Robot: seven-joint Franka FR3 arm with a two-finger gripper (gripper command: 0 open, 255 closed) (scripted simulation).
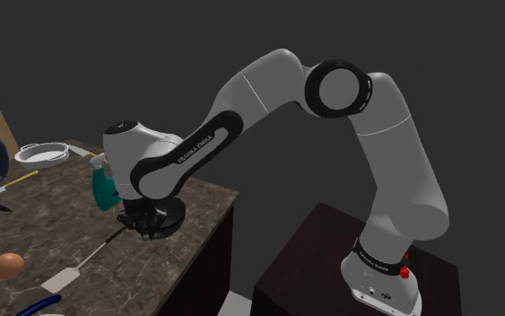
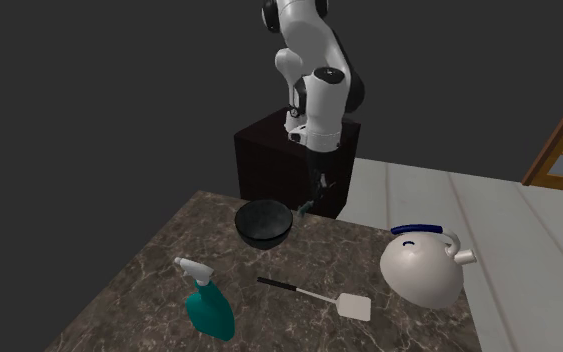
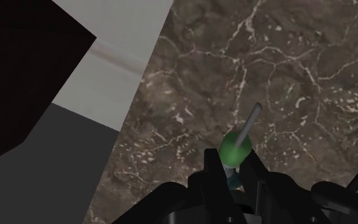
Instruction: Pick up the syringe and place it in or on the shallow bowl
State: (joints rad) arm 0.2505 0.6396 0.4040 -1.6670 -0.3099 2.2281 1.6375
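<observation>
The syringe point(image 3: 236, 150) is clasped between the two black fingers of my gripper point(image 3: 236, 170). Its green end and thin grey rod poke out past the tips, low over the marble counter point(image 3: 285, 51), close to the edge on the stand's side. I cannot tell whether it is clear of the stone. The pincer is clenched on it, and I judge the hold is close to one end.

Just beside the hand sits the dark bowl point(image 2: 264, 224), which I take for the target. A teal spray bottle point(image 1: 104, 188) stands just beyond it in the shoulder view, and a spatula point(image 1: 78, 267) lies with its handle reaching towards the hand. A pale dish point(image 1: 42, 153) lies far off to the left.

My worries:
- A thin, smooth barrel held off-centre may swivel or slip as I lift.
- The counter's edge is so near that a drop could go overboard.
- The bowl is so close that a careless swing may shove it or clip its rim.
- The bottle could tip if I overshoot.
</observation>
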